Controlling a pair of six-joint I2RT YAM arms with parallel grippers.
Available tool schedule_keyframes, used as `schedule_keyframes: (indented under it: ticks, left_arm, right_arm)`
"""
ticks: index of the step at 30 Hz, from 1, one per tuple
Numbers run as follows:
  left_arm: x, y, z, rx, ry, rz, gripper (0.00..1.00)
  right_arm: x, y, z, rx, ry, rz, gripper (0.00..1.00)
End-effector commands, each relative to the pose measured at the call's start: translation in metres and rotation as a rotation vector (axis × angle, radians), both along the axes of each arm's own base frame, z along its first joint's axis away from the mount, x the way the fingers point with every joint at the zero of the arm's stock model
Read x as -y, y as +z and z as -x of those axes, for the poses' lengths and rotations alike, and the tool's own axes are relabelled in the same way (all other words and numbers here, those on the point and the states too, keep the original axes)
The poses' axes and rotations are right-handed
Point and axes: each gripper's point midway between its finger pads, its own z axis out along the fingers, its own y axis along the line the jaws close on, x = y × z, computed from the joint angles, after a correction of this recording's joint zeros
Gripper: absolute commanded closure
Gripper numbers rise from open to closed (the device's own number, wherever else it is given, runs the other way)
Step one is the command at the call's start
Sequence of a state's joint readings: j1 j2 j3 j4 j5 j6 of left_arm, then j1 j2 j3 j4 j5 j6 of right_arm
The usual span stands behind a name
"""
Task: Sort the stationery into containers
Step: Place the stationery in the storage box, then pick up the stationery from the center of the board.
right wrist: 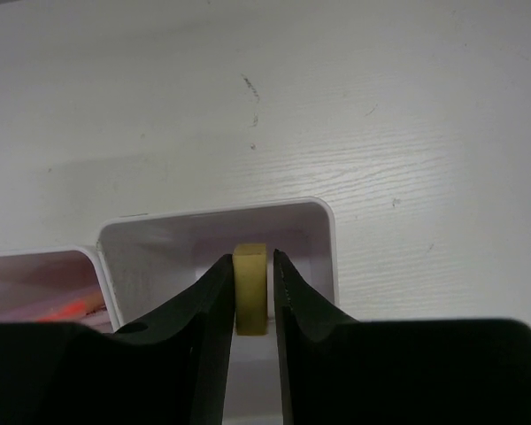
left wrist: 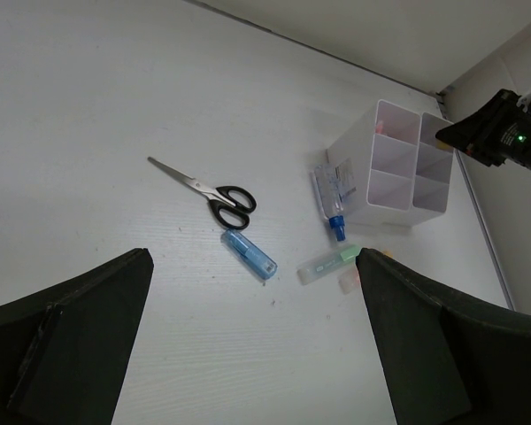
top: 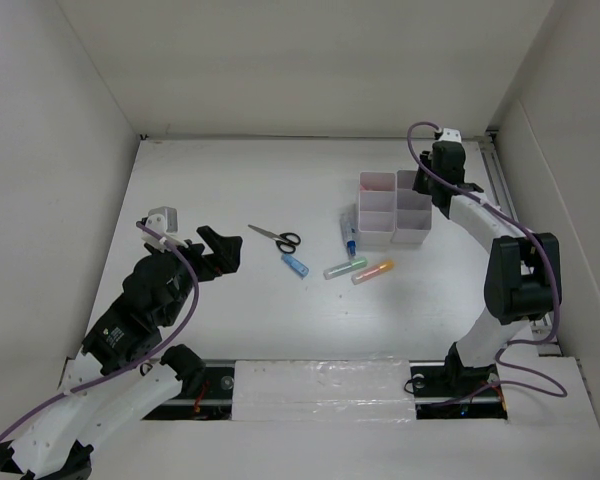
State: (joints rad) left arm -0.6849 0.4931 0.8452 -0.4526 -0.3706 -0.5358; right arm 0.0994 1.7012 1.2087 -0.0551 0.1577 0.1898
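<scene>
The right gripper pinches a small yellow block between its fingers, directly over an end compartment of the white organiser, probably so that it drops inside on release. The left gripper hangs with fingers spread wide, and the scissors and blue tube lie on the table beyond its fingertips.

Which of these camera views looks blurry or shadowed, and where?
Top external: even, soft light, everything sharp, only faint shadows by the white organiser. Left wrist: scissors crisp, the left gripper's fingers dark and blurred. Right wrist: the right gripper's fingers near black, yellow piece between them slightly soft.
</scene>
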Motion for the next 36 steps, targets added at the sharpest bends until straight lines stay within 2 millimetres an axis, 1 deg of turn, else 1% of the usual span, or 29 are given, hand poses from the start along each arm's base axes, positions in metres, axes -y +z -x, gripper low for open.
schedule_keyframes:
  ticks: [1, 2, 3, 4, 5, 7, 10, 11, 12, 13, 15, 17, 18, 20, 21, 22, 23, 24, 25, 26, 27, 28, 29, 31, 32, 33, 34, 35, 36]
  left_arm:
    - [0.000, 0.008, -0.001, 0.030, -0.001, 0.020, 0.00]
    - [0.000, 0.008, -0.001, 0.030, -0.001, 0.020, 0.00]
    - [0.000, 0.008, -0.001, 0.030, -0.001, 0.020, 0.00]
    - [0.000, 0.008, -0.001, 0.030, -0.001, 0.020, 0.00]
    - [0.000, 0.008, -0.001, 0.030, -0.001, 0.020, 0.00]
    - [0.000, 0.008, -0.001, 0.030, -0.001, 0.020, 0.00]
    - [0.000, 0.008, -0.001, 0.030, -0.001, 0.020, 0.00]
    - [-0.001, 0.010, 0.000, 0.037, -0.001, 0.025, 0.00]
    - [-0.001, 0.010, 0.000, 0.037, -0.001, 0.025, 0.00]
    - [-0.001, 0.010, 0.000, 0.037, -0.001, 0.025, 0.00]
    - [-0.001, 0.010, 0.000, 0.037, -0.001, 0.025, 0.00]
    - [-0.001, 0.010, 0.000, 0.037, -0.001, 0.025, 0.00]
    - [-0.001, 0.010, 0.000, 0.037, -0.001, 0.025, 0.00]
    - [-0.001, 0.010, 0.000, 0.037, -0.001, 0.025, 0.00]
    - [-0.001, 0.010, 0.000, 0.037, -0.001, 0.025, 0.00]
    - [-0.001, 0.010, 0.000, 0.037, -0.001, 0.025, 0.00]
    - [-0.001, 0.010, 0.000, 0.037, -0.001, 0.025, 0.00]
    - [-0.001, 0.010, 0.000, 0.037, -0.001, 0.025, 0.00]
    - [-0.001, 0.010, 0.000, 0.037, -0.001, 0.025, 0.00]
    - [-0.002, 0.010, 0.000, 0.038, 0.008, 0.024, 0.00]
    - [-0.002, 0.010, 0.000, 0.038, 0.008, 0.024, 0.00]
    - [-0.002, 0.010, 0.000, 0.038, 0.008, 0.024, 0.00]
    - [-0.001, 0.008, -0.001, 0.031, 0.008, 0.018, 0.00]
    - [-0.003, 0.008, -0.002, 0.032, 0.017, 0.017, 0.00]
    - [-0.002, 0.006, -0.003, 0.025, 0.017, 0.011, 0.00]
    - [-0.002, 0.006, -0.003, 0.025, 0.017, 0.011, 0.00]
    - [-0.002, 0.004, -0.003, 0.018, 0.017, 0.005, 0.00]
    - [-0.004, 0.004, -0.003, 0.019, 0.026, 0.003, 0.00]
    - [-0.003, 0.004, -0.003, 0.017, 0.028, 0.012, 0.00]
  right_arm:
    - [-0.002, 0.016, -0.005, 0.062, -0.006, -0.009, 0.69]
    - [-0.006, 0.021, -0.004, 0.073, 0.003, -0.011, 0.66]
    - [-0.004, 0.022, -0.002, 0.073, -0.005, -0.006, 0.63]
    - [-0.004, 0.022, -0.002, 0.073, -0.005, -0.006, 0.54]
    - [-0.004, 0.022, -0.002, 0.073, -0.005, -0.006, 0.51]
    - [-0.004, 0.026, -0.001, 0.082, -0.005, -0.007, 0.51]
    - [-0.004, 0.027, 0.001, 0.084, -0.005, -0.008, 0.50]
    - [-0.004, 0.033, 0.002, 0.097, -0.005, -0.009, 0.50]
    - [-0.009, 0.029, 0.005, 0.088, 0.006, -0.009, 0.50]
    - [-0.009, 0.038, 0.006, 0.106, 0.006, -0.011, 0.50]
    - [-0.018, 0.052, 0.011, 0.137, 0.026, -0.016, 0.50]
    - [-0.017, 0.061, 0.016, 0.157, 0.026, -0.019, 0.48]
    - [-0.025, 0.075, 0.020, 0.187, 0.050, -0.030, 0.48]
    - [-0.031, 0.085, 0.027, 0.202, 0.071, -0.037, 0.48]
    - [-0.030, 0.096, 0.036, 0.222, 0.071, -0.040, 0.50]
    - [-0.032, 0.102, 0.042, 0.226, 0.069, -0.035, 0.50]
    - [-0.035, 0.098, 0.052, 0.217, 0.042, -0.019, 0.51]
    - [-0.036, 0.100, 0.061, 0.220, 0.013, -0.009, 0.51]
    - [-0.037, 0.112, 0.073, 0.250, -0.026, -0.021, 0.47]
    - [-0.047, 0.111, 0.085, 0.250, -0.054, 0.008, 0.38]
    - [-0.053, 0.103, 0.096, 0.235, -0.060, 0.016, 0.23]
    - [-0.061, 0.102, 0.101, 0.238, -0.054, 0.012, 0.01]
    - [-0.077, 0.093, 0.113, 0.203, -0.016, 0.001, 0.00]
    - [-0.090, 0.070, 0.127, 0.136, 0.004, -0.014, 0.00]
    - [-0.095, 0.062, 0.135, 0.119, -0.024, -0.064, 0.00]
    - [-0.105, 0.051, 0.147, 0.092, -0.015, -0.075, 0.00]
    - [-0.105, 0.028, 0.161, 0.050, -0.038, -0.081, 0.00]
    - [-0.109, 0.022, 0.172, 0.045, -0.110, -0.185, 0.00]
    - [-0.111, 0.013, 0.182, 0.031, -0.124, -0.200, 0.00]
